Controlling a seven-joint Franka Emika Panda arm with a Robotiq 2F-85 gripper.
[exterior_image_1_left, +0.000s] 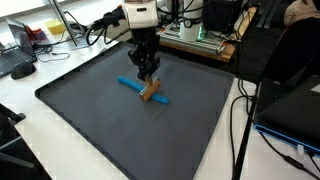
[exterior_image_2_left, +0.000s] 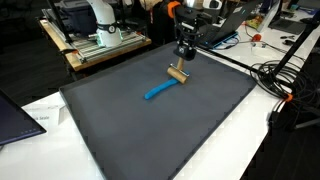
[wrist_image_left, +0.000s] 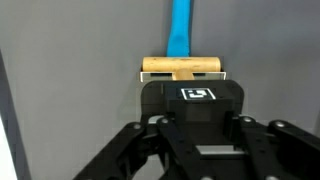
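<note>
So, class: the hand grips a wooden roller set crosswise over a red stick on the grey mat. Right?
Not quite: the stick is blue, not red, as the wrist view shows. The rest holds: the hand grips the wooden roller, crosswise over the stick, on the grey mat.

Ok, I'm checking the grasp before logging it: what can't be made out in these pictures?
The blue stick's far end: cut off by the wrist view's top edge.
The stick's middle: hidden under the roller.
</note>
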